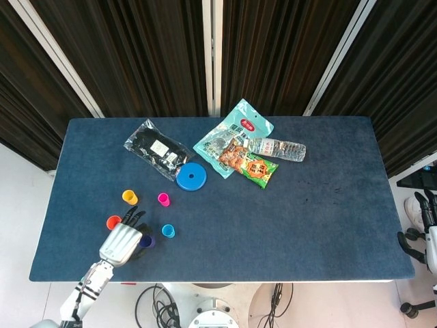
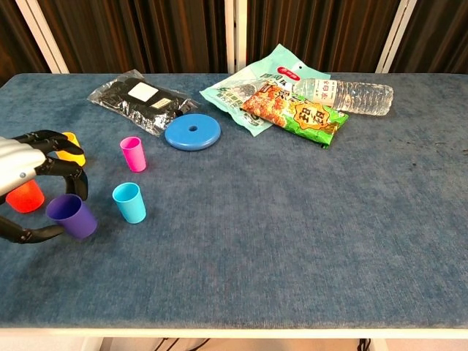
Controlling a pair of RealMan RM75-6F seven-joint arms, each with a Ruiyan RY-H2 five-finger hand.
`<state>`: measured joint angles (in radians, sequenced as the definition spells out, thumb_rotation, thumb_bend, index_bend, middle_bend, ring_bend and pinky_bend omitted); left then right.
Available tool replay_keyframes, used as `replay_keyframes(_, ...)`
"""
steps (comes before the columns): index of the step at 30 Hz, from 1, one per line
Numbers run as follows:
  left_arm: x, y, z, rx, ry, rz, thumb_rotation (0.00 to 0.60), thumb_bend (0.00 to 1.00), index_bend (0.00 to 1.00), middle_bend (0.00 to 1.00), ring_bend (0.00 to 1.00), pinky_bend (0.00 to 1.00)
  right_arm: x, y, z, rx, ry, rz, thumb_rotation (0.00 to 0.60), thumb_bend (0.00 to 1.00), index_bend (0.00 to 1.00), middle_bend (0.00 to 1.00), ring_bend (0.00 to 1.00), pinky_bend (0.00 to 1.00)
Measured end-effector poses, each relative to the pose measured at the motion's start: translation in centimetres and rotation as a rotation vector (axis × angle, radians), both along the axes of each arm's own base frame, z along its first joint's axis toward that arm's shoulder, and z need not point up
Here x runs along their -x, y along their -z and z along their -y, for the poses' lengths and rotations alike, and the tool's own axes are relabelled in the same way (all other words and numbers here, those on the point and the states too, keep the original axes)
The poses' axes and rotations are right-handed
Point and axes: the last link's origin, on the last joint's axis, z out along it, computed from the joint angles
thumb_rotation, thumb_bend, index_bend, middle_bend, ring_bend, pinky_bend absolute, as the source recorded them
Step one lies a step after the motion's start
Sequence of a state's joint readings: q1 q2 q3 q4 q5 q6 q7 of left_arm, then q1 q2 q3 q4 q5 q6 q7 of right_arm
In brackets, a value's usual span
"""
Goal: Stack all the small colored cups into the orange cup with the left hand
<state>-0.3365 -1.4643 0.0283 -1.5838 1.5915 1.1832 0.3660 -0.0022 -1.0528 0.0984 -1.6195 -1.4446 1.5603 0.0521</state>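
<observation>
The left hand (image 2: 29, 186) holds the purple cup (image 2: 72, 216), tipped, just beside the orange cup (image 2: 25, 196). No cup is in the orange cup yet. The yellow cup (image 1: 129, 197), pink cup (image 2: 132, 153) and blue cup (image 2: 129, 202) wait near it.

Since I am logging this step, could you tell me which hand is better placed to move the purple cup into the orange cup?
The left hand: its fingers already bracket the purple cup beside the orange cup. The right hand sits off the table's right edge.
</observation>
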Motion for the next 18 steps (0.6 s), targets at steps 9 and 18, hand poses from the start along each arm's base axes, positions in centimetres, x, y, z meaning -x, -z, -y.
replay_keyframes(9, -0.2, -4.6, -1.0, -0.129, -0.007, 0.012, 0.6, 0.31, 0.48, 0.49, 0.11, 0.06, -0.2, -0.1, 0.0, 0.005, -0.009, 0.004, 0.6, 0.26, 0.0, 0.0, 0.0, 0.0)
replay_keyframes(18, 3.0, -8.0, -1.2, -0.188, -0.117, -0.089, 0.6, 0.31, 0.48, 0.49, 0.11, 0.05, -0.3, 0.2, 0.0, -0.005, -0.014, 0.008, 0.6, 0.26, 0.0, 0.0, 0.0, 0.0)
